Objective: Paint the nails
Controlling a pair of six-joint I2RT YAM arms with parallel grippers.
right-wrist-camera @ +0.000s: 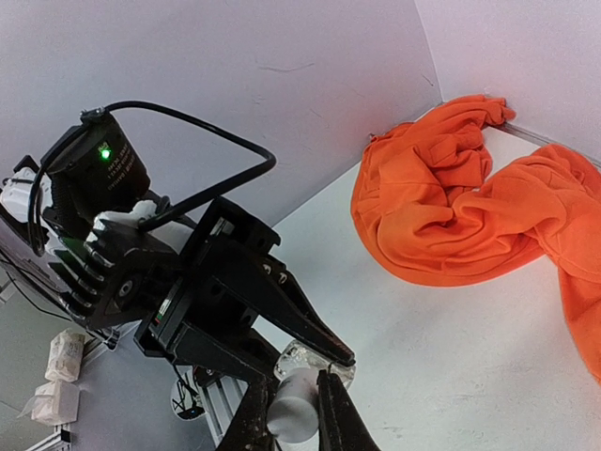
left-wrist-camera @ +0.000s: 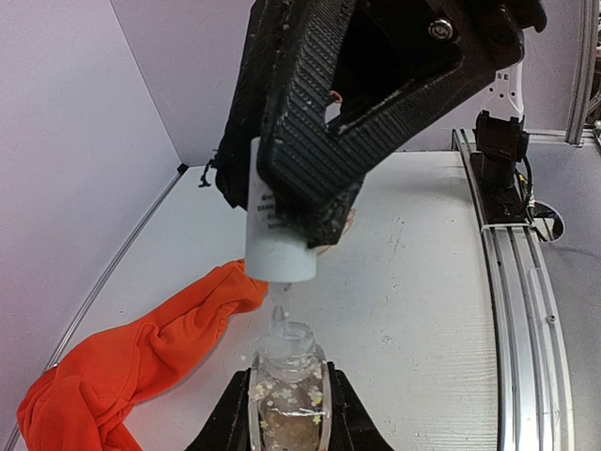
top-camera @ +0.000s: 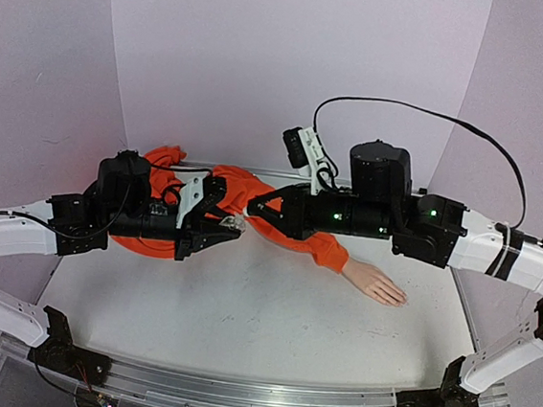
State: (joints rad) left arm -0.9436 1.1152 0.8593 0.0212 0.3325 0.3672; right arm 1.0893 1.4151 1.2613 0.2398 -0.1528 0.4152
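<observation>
The pale mannequin hand (top-camera: 375, 282) lies flat on the table, joined to an orange sleeve (top-camera: 317, 245); its nails (top-camera: 400, 298) are too small to make out. My left gripper (top-camera: 232, 225) is shut on a small clear glassy bottle (left-wrist-camera: 285, 374) with flakes inside, held upright. My right gripper (top-camera: 257, 209) is shut on a white cylindrical cap (left-wrist-camera: 279, 237) held just above the bottle's open neck. A thin brush tip (left-wrist-camera: 279, 313) hangs from the cap at the neck. In the right wrist view the cap (right-wrist-camera: 295, 412) sits between my fingers, beside the bottle (right-wrist-camera: 310, 356).
The rest of the orange garment (right-wrist-camera: 460, 202) is bunched at the back left by the wall corner (top-camera: 164, 166). White walls close the back and sides. A metal rail (left-wrist-camera: 521, 282) runs along the table's near edge.
</observation>
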